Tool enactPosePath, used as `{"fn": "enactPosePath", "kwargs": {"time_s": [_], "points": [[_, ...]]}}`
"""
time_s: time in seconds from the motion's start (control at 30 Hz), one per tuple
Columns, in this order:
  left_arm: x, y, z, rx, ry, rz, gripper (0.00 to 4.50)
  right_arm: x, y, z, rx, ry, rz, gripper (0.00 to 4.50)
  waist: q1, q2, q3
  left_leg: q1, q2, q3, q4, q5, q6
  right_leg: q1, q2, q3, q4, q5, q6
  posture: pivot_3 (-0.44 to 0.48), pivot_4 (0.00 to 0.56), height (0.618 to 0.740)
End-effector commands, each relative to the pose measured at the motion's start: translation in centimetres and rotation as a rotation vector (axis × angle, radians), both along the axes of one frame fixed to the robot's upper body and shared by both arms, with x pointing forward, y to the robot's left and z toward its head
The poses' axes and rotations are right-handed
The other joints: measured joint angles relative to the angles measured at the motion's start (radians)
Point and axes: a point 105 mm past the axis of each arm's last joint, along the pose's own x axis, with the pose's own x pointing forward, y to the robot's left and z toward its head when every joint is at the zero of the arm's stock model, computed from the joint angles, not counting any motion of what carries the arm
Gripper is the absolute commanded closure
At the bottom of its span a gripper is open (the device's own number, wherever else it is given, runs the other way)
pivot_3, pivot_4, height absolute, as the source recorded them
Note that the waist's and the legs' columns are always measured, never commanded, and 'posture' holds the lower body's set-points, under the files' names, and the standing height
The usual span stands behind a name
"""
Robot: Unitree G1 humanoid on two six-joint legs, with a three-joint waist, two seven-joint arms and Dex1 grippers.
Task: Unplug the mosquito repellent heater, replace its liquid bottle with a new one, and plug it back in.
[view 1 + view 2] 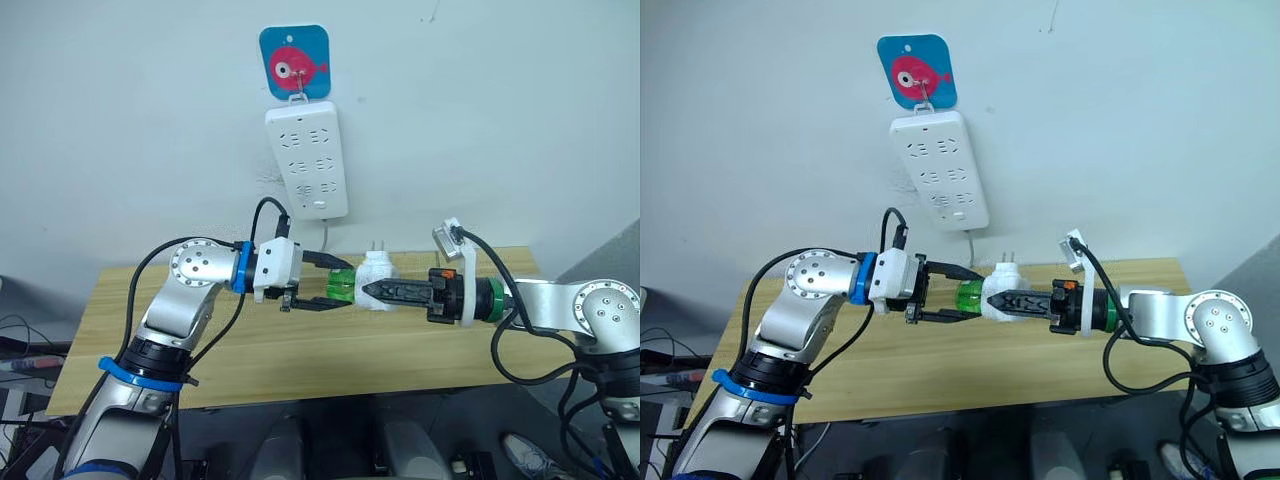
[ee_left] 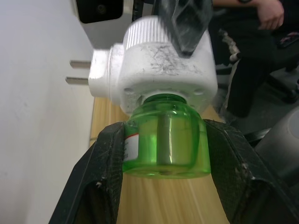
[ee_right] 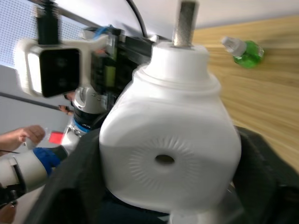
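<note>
- Risk: the bottle (image 2: 163, 140), pinched between the left gripper's (image 1: 322, 281) jaws, is smooth clear green plastic (slippery, I judge) and could slide or twist askew.
- The heater (image 1: 376, 279), rounded glossy white plastic with two metal prongs, hangs above the table's (image 1: 150, 350) back edge, clamped in the right gripper (image 1: 372, 291).
- A spare bottle (image 3: 243, 50) lies on the wood.

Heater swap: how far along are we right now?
Unplugging looks done: the heater is off the power strip, prongs bare, held in the right gripper. In hand: the left gripper clamps the green bottle, still seated in it. Left: remove it, fit the spare bottle lying on the table, replug.
</note>
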Motion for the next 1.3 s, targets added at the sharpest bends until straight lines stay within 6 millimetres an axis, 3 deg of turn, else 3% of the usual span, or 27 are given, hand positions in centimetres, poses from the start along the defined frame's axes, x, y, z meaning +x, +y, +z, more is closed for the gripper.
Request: {"fn": "enactPosePath", "kwargs": {"time_s": [0.03, 0.17, 0.3, 0.4, 0.57, 0.6, 0.77, 0.97, 1.1, 1.3], "points": [[-0.3, -0.5, 0.7, -0.025, -0.027, -0.023, 2.27, -1.0, 1.2, 1.5, 0.045, -0.051, 0.081, 1.49, 0.0, 0.0, 0.0, 0.0, 0.0, 0.0, 0.0, 0.0, 0.0, 0.0, 0.0, 0.0, 0.0, 0.0, 0.0, -0.137, 0.2, 0.74], [-0.5, -0.4, 0.6, -0.005, 0.063, -0.027, 2.27, -1.1, 1.3, 1.8, 0.05, -0.068, 0.086, 1.49, 0.0, 0.0, 0.001, 0.0, 0.0, 0.0, 0.0, 0.0, 0.0, 0.0, 0.0, 0.0, -0.001, 0.0, 0.0, -0.138, 0.202, 0.74], [-0.9, 0.3, -0.1, 0.086, 0.366, -0.024, 2.27, -1.4, 1.2, 2.0, 0.055, -0.087, 0.111, 1.49, 0.0, 0.0, 0.003, -0.002, 0.0, -0.001, 0.0, 0.0, 0.0, -0.001, 0.0, -0.001, -0.002, 0.0, 0.0, -0.13, 0.201, 0.74], [-0.8, 0.5, 0.5, 0.096, 0.534, -0.031, 2.27, -1.7, 1.3, 2.1, 0.055, -0.1, 0.131, 1.49, 0.0, 0.001, 0.003, -0.003, 0.0, -0.002, 0.0, 0.0, 0.0, -0.001, 0.0, -0.002, -0.002, 0.0, 0.0, -0.132, 0.203, 0.74], [0.3, 0.6, 1.4, 0.052, 0.439, -0.035, 2.27, -1.8, 1.5, 2.1, 0.057, -0.108, 0.138, 1.49, -0.001, 0.001, 0.003, -0.003, 0.0, -0.002, 0.0, 0.0, 0.0, -0.001, 0.0, -0.002, -0.004, 0.0, 0.0, -0.142, 0.204, 0.74], [0.4, 0.8, 1.3, 0.06, 0.406, -0.037, 1.54, -1.8, 1.5, 2.2, 0.058, -0.109, 0.135, 1.49, -0.001, 0.0, 0.003, -0.003, 0.0, -0.002, 0.0, 0.0, 0.001, -0.001, 0.0, -0.002, -0.004, 0.0, 0.0, -0.144, 0.207, 0.74], [1.4, 1.6, 1.9, 0.01, 0.15, 0.023, 0.16, -1.1, 1.0, 2.6, 0.077, -0.108, 0.092, 1.49, -0.001, 0.0, 0.004, -0.005, 0.0, -0.002, 0.0, -0.001, 0.001, -0.002, 0.0, -0.002, -0.006, 0.0, 0.0, -0.141, 0.207, 0.74], [0.5, 4.1, 0.5, -0.065, -0.147, 0.097, 0.12, -0.5, -0.2, 2.4, 0.106, -0.055, 0.023, 1.49, 0.0, 0.001, 0.004, -0.007, 0.001, -0.002, -0.001, -0.003, 0.005, -0.002, 0.0, -0.003, -0.011, 0.0, 0.0, -0.117, 0.205, 0.74], [-0.6, 3.2, 0.0, -0.169, -0.242, 0.085, 0.12, -0.8, 0.1, 2.1, 0.126, -0.02, 0.03, 1.49, 0.009, 0.001, 0.004, -0.012, 0.0, -0.002, 0.001, -0.004, 0.006, -0.004, -0.001, -0.003, -0.012, 0.001, 0.001, -0.108, 0.206, 0.74], [-1.4, 1.3, 0.5, -0.238, -0.244, 0.042, 0.12, -0.7, 0.4, 1.9, 0.135, -0.007, 0.03, 1.49, 0.027, 0.001, 0.004, -0.013, 0.0, -0.002, 0.003, -0.003, 0.006, -0.004, -0.001, -0.003, -0.013, 0.005, 0.002, -0.107, 0.204, 0.74]]}}
